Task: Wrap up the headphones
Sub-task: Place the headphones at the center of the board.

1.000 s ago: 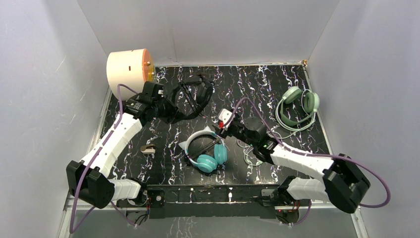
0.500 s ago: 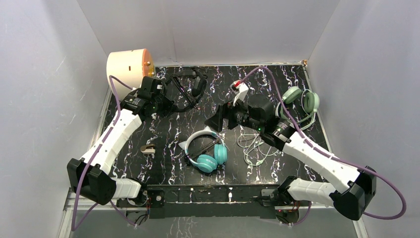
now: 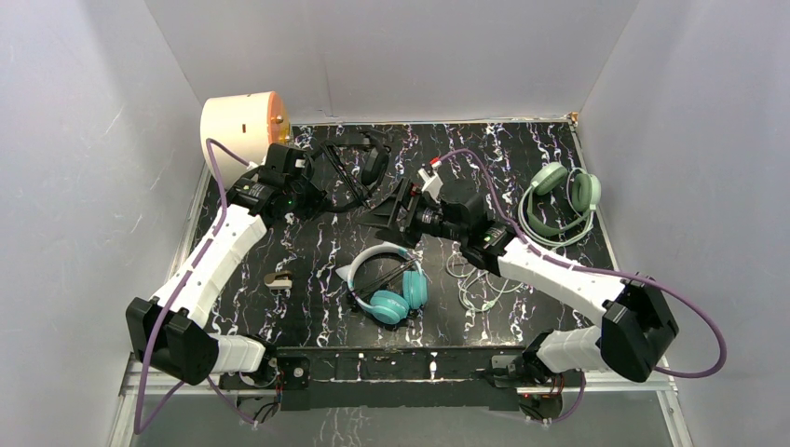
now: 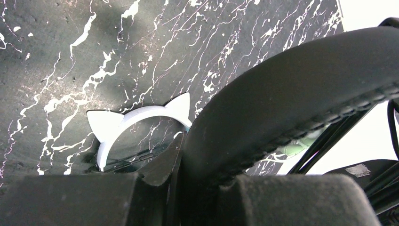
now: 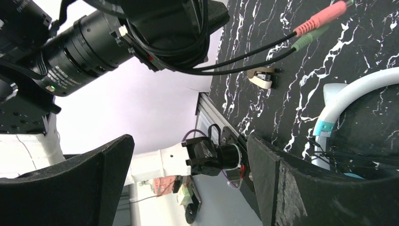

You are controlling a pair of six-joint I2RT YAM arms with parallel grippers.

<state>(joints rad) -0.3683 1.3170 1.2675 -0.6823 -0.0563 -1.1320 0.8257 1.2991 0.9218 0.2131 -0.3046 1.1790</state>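
Top external view, near edge first: teal headphones (image 3: 389,287) with a white cat-ear band lie flat on the black marbled table (image 3: 307,307), near centre. A loose pale cable (image 3: 477,279) lies just right of them, partly under the right forearm; which headset it belongs to, cannot tell. A small tan object (image 3: 278,278) sits left of them, apart.

Mid-table: right end effector (image 3: 389,212) released, fingers spread wide, nothing between them. Right wrist view: pink and green jack plugs (image 5: 320,16) on black cords hang ahead of it.

Left end effector (image 3: 312,197) clenched on the padded band of the black headphones (image 3: 359,168); that band blocks much of the left wrist view.

Far right: sage-green headphones (image 3: 559,200), flat. Far left corner: cream cylinder (image 3: 244,126).
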